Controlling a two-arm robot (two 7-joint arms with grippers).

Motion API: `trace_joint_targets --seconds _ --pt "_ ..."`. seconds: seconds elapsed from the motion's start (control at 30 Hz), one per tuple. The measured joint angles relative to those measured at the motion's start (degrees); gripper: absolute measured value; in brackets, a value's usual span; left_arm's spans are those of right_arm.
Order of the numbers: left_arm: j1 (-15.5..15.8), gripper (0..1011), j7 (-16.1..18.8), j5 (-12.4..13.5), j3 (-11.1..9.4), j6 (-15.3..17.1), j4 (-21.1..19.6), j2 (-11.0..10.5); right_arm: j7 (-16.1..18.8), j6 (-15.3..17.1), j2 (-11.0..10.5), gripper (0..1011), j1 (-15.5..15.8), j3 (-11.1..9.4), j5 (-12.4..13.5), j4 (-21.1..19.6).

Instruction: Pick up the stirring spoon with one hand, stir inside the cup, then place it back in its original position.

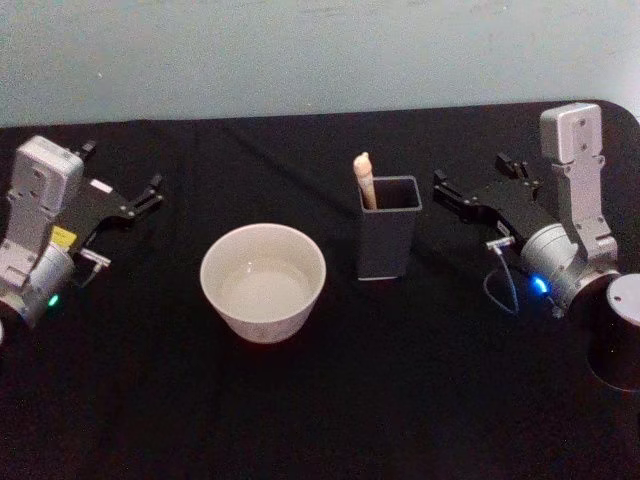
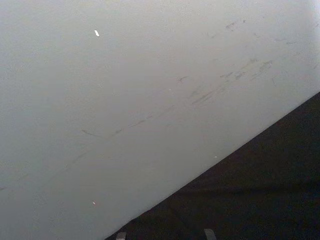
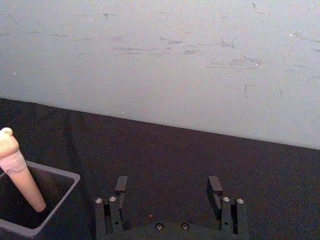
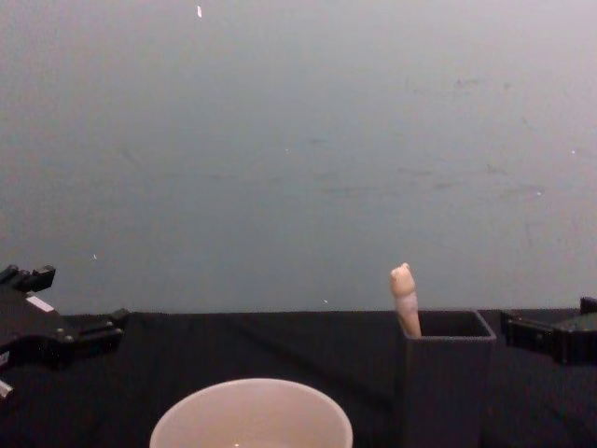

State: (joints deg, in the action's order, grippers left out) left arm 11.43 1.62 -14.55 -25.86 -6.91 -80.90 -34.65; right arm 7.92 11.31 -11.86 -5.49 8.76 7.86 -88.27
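Note:
The stirring spoon (image 1: 365, 180) stands in the dark square holder (image 1: 388, 240), its pale cream handle top leaning out of the back left corner. In the right wrist view the spoon (image 3: 17, 170) rests inside the holder's rim (image 3: 62, 175). The wide cream-white cup (image 1: 263, 282) sits on the black cloth to the left of the holder. My right gripper (image 1: 440, 190) hovers open just right of the holder, pointing past it, nothing between its fingers (image 3: 215, 186). My left gripper (image 1: 152, 195) stays open at the table's far left, away from the cup.
A black cloth (image 1: 330, 420) covers the table, and a pale wall (image 1: 320, 50) rises right behind its back edge. A dark cylinder (image 1: 615, 340) stands at the right edge below my right arm.

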Motion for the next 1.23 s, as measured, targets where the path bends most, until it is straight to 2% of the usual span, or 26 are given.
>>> trace_joint_targets --seconds 1.23 --pt "0.0 1001 0.0 0.0 0.0 0.0 0.0 0.0 -0.01 -0.04 0.0 1002 0.0 0.0 0.08 -0.04"
